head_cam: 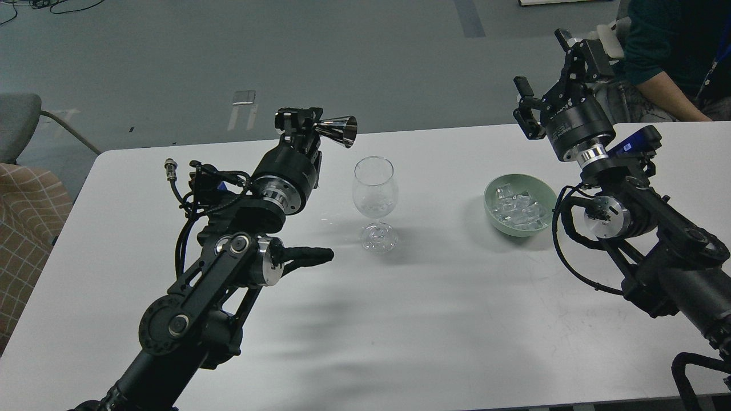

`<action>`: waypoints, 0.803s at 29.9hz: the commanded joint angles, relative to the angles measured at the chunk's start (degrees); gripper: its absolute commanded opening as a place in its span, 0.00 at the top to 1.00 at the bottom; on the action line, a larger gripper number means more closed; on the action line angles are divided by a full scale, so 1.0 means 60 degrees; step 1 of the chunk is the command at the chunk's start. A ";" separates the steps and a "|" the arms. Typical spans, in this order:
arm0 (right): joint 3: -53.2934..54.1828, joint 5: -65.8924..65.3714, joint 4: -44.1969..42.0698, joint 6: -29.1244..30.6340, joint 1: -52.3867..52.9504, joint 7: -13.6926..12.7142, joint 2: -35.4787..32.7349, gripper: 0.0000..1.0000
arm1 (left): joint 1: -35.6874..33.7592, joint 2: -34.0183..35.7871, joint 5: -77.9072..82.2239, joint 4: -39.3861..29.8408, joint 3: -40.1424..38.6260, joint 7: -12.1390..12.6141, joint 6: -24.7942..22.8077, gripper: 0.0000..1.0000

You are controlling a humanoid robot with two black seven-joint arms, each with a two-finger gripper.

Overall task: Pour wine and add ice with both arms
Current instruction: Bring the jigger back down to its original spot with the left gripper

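Head view has the left pincer [308,127] clamped on a shiny metal jigger [338,131], tipped sideways just up-left of the wine glass [374,201] at frame centre. Right pincer [549,80], upper right, hangs spread wide with nothing in it, above and behind the green bowl [520,204] holding the ice [517,208]. Those cubes look slick and hard, probably skittish, so I'd pinch one across flat faces. Glass looks thin and tippy on its stem. White counter [400,319] between glass and bowl is bare; a seated person [671,51] sits close behind the right arm.
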 commanded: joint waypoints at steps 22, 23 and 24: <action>-0.0017 0.0003 -0.0001 -0.0014 -0.0072 -0.0002 0.0058 0.00 | 0.2879 -0.0086 -0.6623 0.0307 -0.5172 -0.0365 -0.1895 0.83; -0.0017 0.0003 0.0013 -0.0014 -0.0072 -0.0002 0.0057 0.00 | 0.2937 -0.0086 -0.6638 0.0409 -0.5172 -0.0437 -0.1910 0.82; -0.0017 0.0003 0.0013 -0.0014 -0.0072 -0.0002 0.0057 0.00 | 0.2937 -0.0086 -0.6638 0.0410 -0.5172 -0.0438 -0.1910 0.82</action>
